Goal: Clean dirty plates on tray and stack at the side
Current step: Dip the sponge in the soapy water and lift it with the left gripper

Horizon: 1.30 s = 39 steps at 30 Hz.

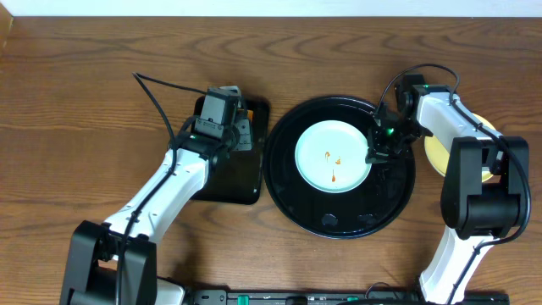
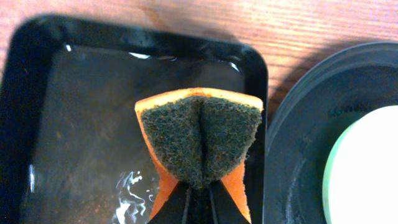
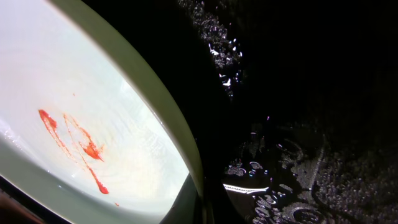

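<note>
A folded sponge, orange with a dark scouring face turned outward, is clamped between the closed fingers of the left gripper. It is squeezed so hard that a crease runs down the middle of the pad. It is held above the wet rectangular black tray, probably so that the sponge can be wetted there and any drips are caught. A mint-green plate lies flat near the middle of the round black tray, with orange-red sauce smears on its face, so this plate is judged not yet cleaned. The right gripper is closed at the plate's right rim. In the right wrist view the rim runs straight down to where the fingers meet, though the fingers themselves are barely seen. From this it is judged that the rim is pinched so the plate will be steadied while it is scrubbed. Water droplets are scattered over the round tray's glossy floor beside the plate. A pale yellow plate rests on the wooden table just right of the round tray, partly hidden under the right arm. It is taken to mark the stacking place at the side. A third plate cannot be made out.
</note>
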Each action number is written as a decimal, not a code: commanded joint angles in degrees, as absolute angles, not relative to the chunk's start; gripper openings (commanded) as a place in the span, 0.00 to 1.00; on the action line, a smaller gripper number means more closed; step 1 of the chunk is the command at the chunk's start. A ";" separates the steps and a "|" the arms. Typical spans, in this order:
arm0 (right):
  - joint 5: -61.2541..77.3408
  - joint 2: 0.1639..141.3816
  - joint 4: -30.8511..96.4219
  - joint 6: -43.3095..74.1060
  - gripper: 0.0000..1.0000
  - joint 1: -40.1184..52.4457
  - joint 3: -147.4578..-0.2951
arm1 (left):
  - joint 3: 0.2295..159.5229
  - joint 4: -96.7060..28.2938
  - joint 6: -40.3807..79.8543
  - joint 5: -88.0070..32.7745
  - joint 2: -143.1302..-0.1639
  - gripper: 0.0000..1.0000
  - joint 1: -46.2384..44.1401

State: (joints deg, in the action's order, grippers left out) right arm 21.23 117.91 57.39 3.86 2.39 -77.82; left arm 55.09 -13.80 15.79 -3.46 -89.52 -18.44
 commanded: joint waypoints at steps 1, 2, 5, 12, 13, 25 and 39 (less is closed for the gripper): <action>21.21 116.40 57.43 3.07 0.01 3.09 -77.45 | 55.86 -11.97 9.50 -1.21 -86.17 0.08 -18.04; 21.21 116.40 57.43 3.09 0.01 3.09 -77.45 | 55.86 -11.33 9.39 -0.01 -85.56 0.08 -18.00; 21.21 116.40 57.43 3.09 0.01 3.09 -77.45 | 55.86 -9.91 7.75 3.07 -83.46 0.08 -18.00; 21.21 116.40 57.41 3.09 0.01 3.09 -77.45 | 55.86 -6.00 2.74 4.21 -78.19 0.08 -18.00; 21.21 116.40 57.43 3.09 0.01 3.09 -77.45 | 55.86 -5.56 2.44 4.23 -77.28 0.08 -18.00; 20.97 116.40 57.30 3.09 0.01 3.09 -77.45 | 55.86 -1.78 -0.30 4.80 -67.20 0.08 -18.00; 20.97 116.40 57.30 3.11 0.01 3.09 -77.45 | 55.86 -0.27 -0.43 4.84 -60.66 0.08 -18.02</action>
State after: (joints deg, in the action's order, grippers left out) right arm 21.17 117.91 57.36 3.86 2.39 -77.82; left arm 55.09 -1.02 0.14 3.84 -61.89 -18.37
